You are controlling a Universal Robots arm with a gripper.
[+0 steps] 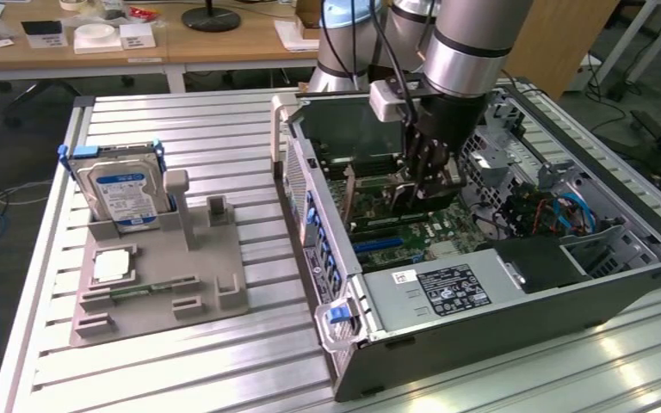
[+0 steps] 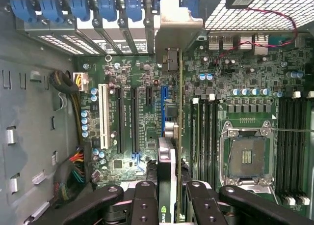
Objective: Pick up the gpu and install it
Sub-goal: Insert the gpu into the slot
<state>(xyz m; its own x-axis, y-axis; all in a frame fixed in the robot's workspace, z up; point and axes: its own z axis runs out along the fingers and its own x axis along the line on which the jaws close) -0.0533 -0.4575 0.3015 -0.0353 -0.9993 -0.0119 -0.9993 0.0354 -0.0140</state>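
Note:
My gripper [image 1: 429, 176] reaches down inside the open computer case [image 1: 606, 297], shut on the gpu [image 1: 382, 206]. In the wrist view the gpu [image 2: 179, 112] is seen edge-on, a thin light grey card clamped between my black fingers [image 2: 144, 198]. Its pale metal bracket [image 2: 177, 23] reaches the row of rear slot openings with blue clips. The card's edge runs just beside the blue expansion slot [image 2: 163, 107] on the green motherboard [image 2: 132, 87]. I cannot tell whether the card touches the slot.
The empty processor socket [image 2: 248, 156] and memory slots lie on one side of the card, cable bundles [image 2: 73, 171] on the other. On the exterior view's left, a grey fixture [image 1: 158, 284] holds a hard drive [image 1: 124, 189] and a small square chip [image 1: 113, 267].

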